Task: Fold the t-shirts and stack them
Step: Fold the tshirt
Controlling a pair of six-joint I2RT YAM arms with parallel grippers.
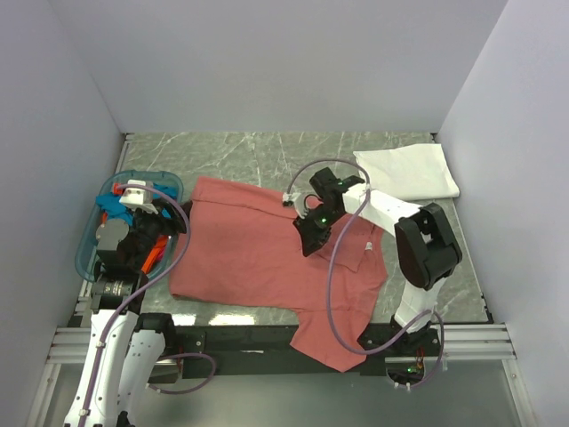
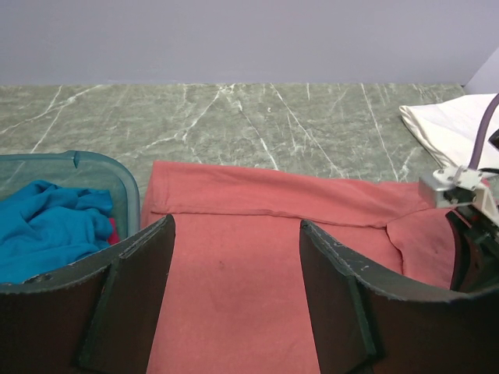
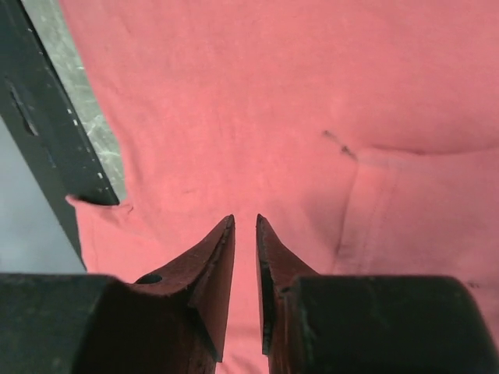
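right gripper [image 3: 245, 222]: black fingers nearly closed, nothing visibly pinched, over dusty-red cloth t-shirt [image 1: 249, 258] spread on green marble-look table [image 1: 231, 147] | left gripper [image 2: 234, 226]: wide open by shirt's left edge | risk: near sleeve [image 1: 329, 342] overhangs table edge; a pull could drag it off

Dusty-red t-shirt [image 1: 258, 253] spread flat; white one [image 1: 409, 173] folded far-right; teal-blue one [image 2: 47, 226] bunched

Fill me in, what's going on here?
The dusty-red t-shirt lies spread on the table, far edge folded over. The right gripper sits over its middle, fingers nearly closed, no cloth visibly pinched. The left gripper hangs open at the shirt's left side by the basket. A folded white t-shirt waits at the far right.
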